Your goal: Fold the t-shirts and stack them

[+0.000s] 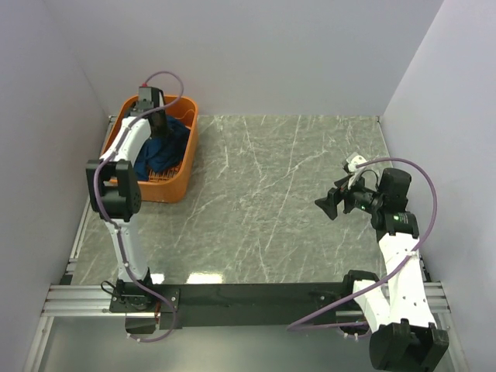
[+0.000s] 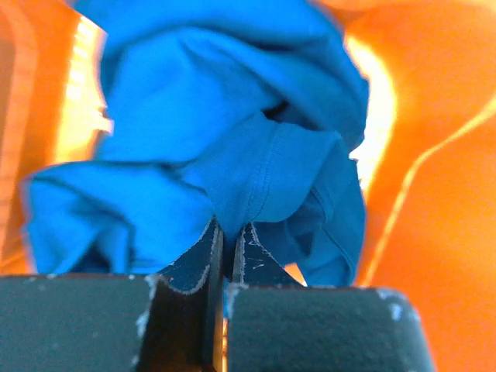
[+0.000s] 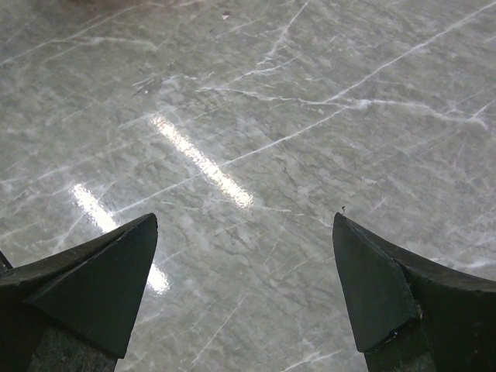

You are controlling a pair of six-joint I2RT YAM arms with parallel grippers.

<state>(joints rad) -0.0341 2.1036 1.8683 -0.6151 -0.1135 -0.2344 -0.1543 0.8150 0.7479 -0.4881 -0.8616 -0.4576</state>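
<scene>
While my left gripper [image 2: 227, 232] sits down in the orange basket [image 1: 172, 188], jaws pinched tight on a fold of the crumpled blue t-shirt [image 2: 232, 116], my right gripper [image 3: 244, 221] hangs spread wide over the marble table [image 3: 271, 116], holding nothing.

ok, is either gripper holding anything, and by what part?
Left gripper is shut on a bunched fold of the blue t-shirt in the basket. Right gripper is open, holding nothing.
</scene>
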